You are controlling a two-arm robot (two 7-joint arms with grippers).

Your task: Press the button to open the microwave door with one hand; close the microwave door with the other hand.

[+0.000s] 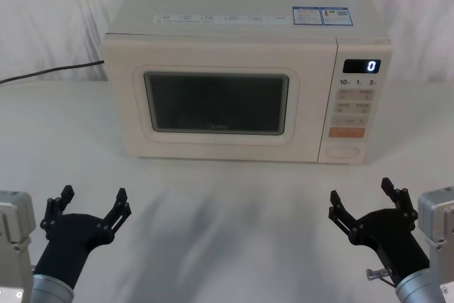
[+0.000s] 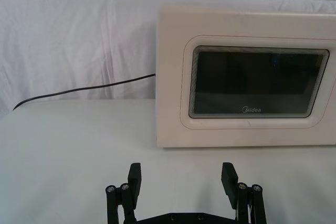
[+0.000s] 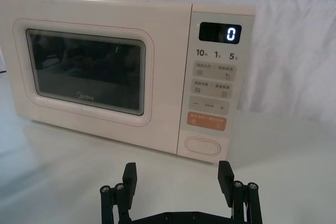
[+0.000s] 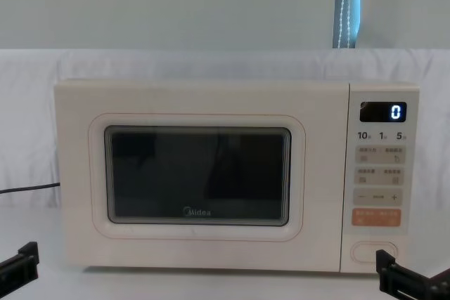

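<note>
The button (image 1: 343, 152) sits right of the microwave door (image 1: 216, 104).

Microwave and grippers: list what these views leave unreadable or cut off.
- Small key labels on the control panel: too small to read in head and chest views.
- The microwave door: right side cut by the left wrist view's edge; the button lies beyond it.
- Left gripper and right gripper: mostly cut off by the chest view's bottom edge.

left tool (image 1: 92, 202) spread, low, idle | right tool (image 1: 367, 200) spread, low, seemingly idle
</note>
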